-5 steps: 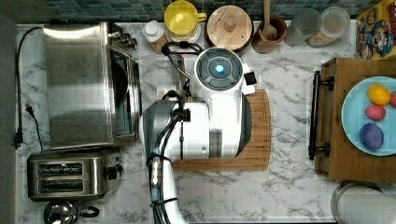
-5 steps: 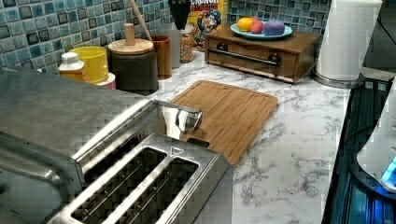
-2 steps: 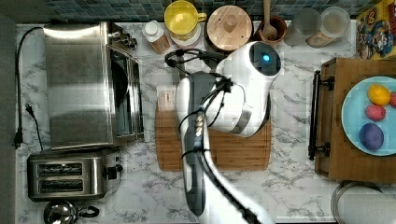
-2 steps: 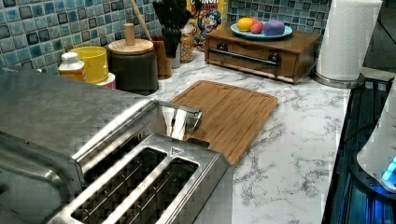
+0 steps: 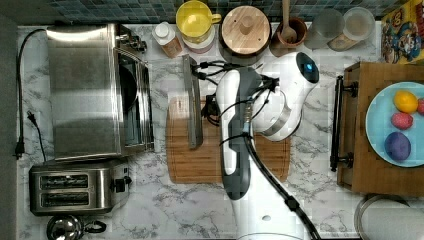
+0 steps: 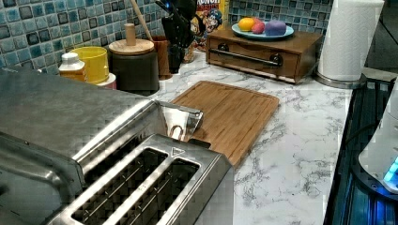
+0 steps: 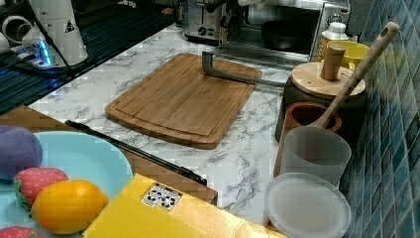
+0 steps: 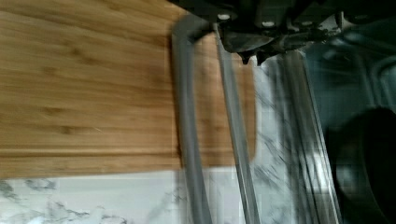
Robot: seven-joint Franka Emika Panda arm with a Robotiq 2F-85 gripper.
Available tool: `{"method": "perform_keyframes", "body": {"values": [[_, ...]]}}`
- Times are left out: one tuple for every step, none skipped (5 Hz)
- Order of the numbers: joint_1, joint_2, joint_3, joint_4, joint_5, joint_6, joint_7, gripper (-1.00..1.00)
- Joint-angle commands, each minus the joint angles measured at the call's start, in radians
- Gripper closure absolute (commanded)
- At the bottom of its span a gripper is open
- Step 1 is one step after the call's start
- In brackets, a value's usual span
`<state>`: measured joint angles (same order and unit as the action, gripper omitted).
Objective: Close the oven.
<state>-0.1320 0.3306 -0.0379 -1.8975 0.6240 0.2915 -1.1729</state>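
**A:** Where's the oven?

**B:** Its body is beyond the fingertips, on the side away from the cutting board. The door is dropped fully open and lies flat. Its bar handle is just beside the tips on the oven side.

**A:** And the gripper?

**B:** It hovers just beyond the door's bar, on the cutting-board side. The two tips look drawn almost together with nothing between them (that's from the wrist view, and it's dark up there, so treat it as a judgement).

**A:** So the door isn't closed at all. What could go wrong?

**B:** Mostly a missed catch. With the tips pinched and above the bar, a lift from here would likely meet air. They need to get under the bar or the door's lip first. If they come down on the glass instead, they'd press the door into the board rather than raise it.

**A:** Anything else?

**B:** The bar is smooth steel. If the tips hook it near one end, they could slide off partway up and the door would fall back open.
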Motion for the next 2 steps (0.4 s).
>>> {"method": "perform_keyframes", "body": {"values": [[-0.029,0.056,0.027,0.049,0.173,0.141,-0.176,1.00],[-0.039,0.112,0.032,0.071,0.173,0.148,-0.222,1.00]]}}
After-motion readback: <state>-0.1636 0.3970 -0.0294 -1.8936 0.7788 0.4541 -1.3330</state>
